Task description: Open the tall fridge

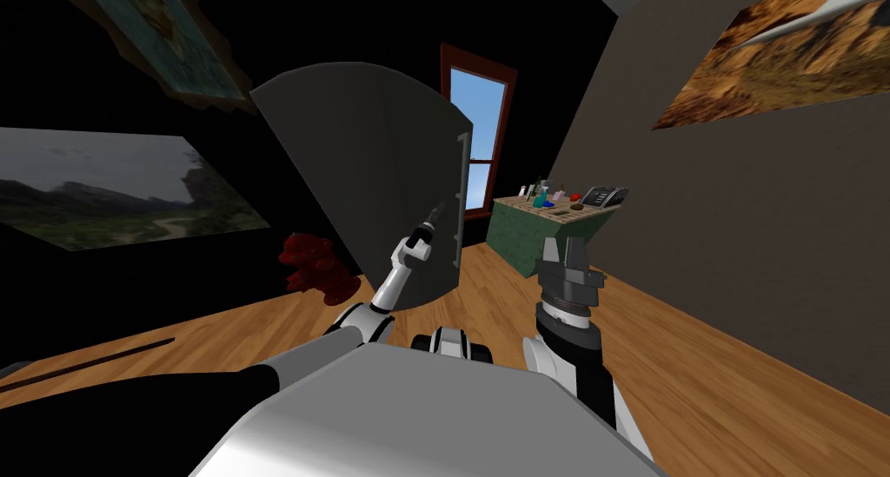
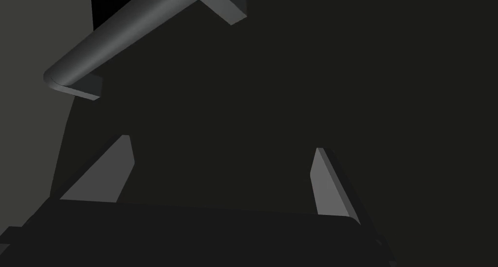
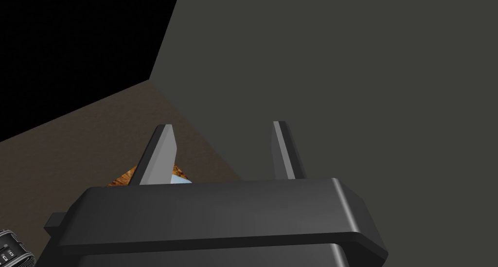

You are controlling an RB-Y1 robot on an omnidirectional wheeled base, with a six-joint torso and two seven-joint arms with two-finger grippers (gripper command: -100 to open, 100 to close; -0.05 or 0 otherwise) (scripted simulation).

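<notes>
Dark grey fridge (image 1: pixel 365 176) stands tall on the wood floor (image 1: pixel 713 385), straight ahead, front face toward the arms. Handle (image 2: pixel 131 30): a grey bar running along the edge of that face nearest the window (image 1: pixel 478 124). Cannot tell whether the door is cracked or fully closed.

Left gripper (image 2: pixel 222 143) is up at the front face, near the handle but not on it. Its fingers (image 2: pixel 109 176) are spread with nothing between them. From the left wrist, the bar lies beyond one finger, outside the gap and apart from it. Right gripper (image 1: pixel 563 248) is held up on my right, well apart from the fridge, blades spread and empty.

Risks, as I judge them:
- closing now catches nothing, since the bar is outside the jaws
- pressing forward drives the thin blades into the flat door face, where they may jam or skid
- sliding across to the bar could strike its end bracket instead of straddling it
- a shallow hold may slip off once the pull starts and the door swings on its arc
- the swinging free edge could meet my own forearm
</notes>
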